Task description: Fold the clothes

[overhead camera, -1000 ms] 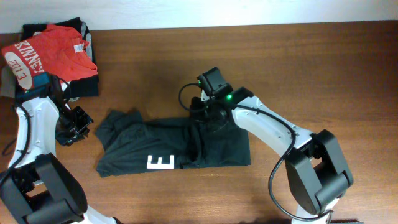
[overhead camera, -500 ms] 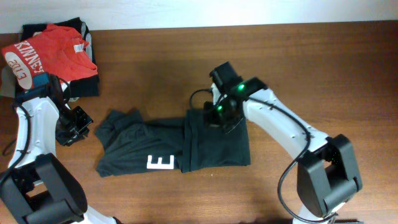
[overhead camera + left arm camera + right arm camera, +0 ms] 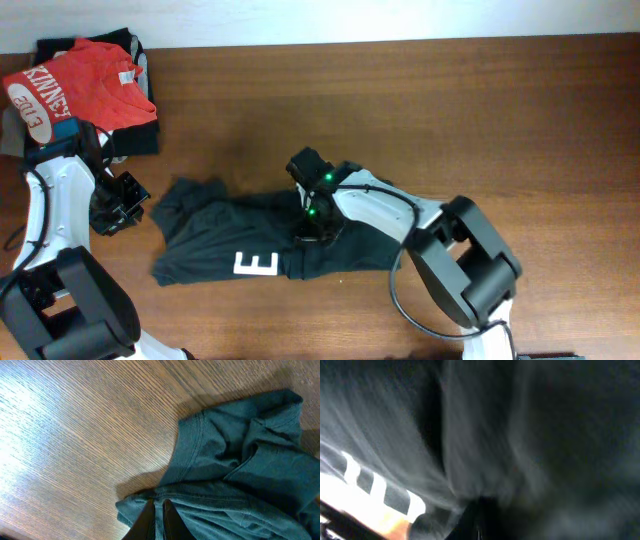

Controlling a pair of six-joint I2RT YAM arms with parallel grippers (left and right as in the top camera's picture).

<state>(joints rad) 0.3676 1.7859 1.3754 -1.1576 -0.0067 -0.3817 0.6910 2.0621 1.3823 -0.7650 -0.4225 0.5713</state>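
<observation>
Likely limp, light and prone to sag, the black T-shirt (image 3: 210,232) lies bunched on the tabletop (image 3: 500,120) under the right hand (image 3: 318,225), its opening blurred beyond telling, and just past the closed, empty left hand (image 3: 157,510); a hem corner looks the best pinch.

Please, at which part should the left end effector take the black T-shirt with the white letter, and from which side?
Grip the large black soft-fabric T-shirt at its loose stitched hem on the left end. That edge lies slightly lifted and rumpled, facing the left end effector, so probably come low from the left, across the brown wooden table.
</observation>
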